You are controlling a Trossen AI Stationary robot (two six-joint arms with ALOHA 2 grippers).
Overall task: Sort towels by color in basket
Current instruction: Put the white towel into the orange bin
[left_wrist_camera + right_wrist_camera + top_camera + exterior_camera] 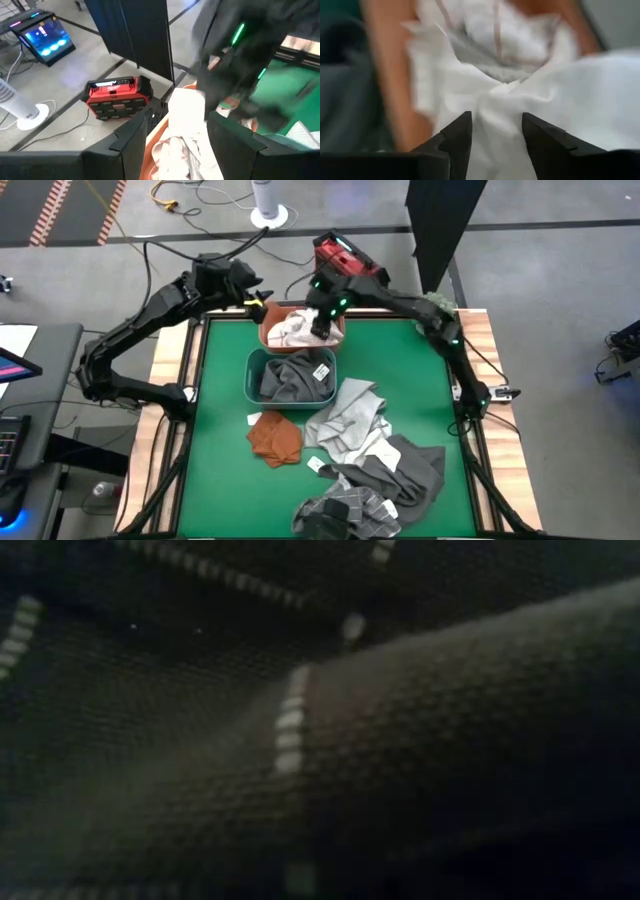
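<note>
An orange basket (266, 332) at the table's far middle holds white towels (289, 331). Just nearer, a teal basket (250, 376) holds dark grey towels (292, 378). A rust-orange towel (275, 436), a light grey one (350, 416), a dark grey one (408, 470) and a grey-checked one (345, 515) lie loose on the green table. My right gripper (322, 322) reaches down into the orange basket, its fingers apart with white towel (495, 95) between them. My left gripper (258, 302) hovers open over the basket's far left corner, holding nothing. My right gripper has a bunched fold of a white towel (496, 117) between its two fingers (462, 135). It comes from above, slanting down into the orange basket. The towel's folds gather just beyond the fingertips, and the rest lies in the basket. Whether the fingers press the cloth I cannot tell.
The low view is filled by dark woven cloth (400, 740) right at the camera. Beyond the table's far edge stand a red toolbox (345, 258) and a white fan base (268, 216). Bare green table (220, 480) shows at the near left.
</note>
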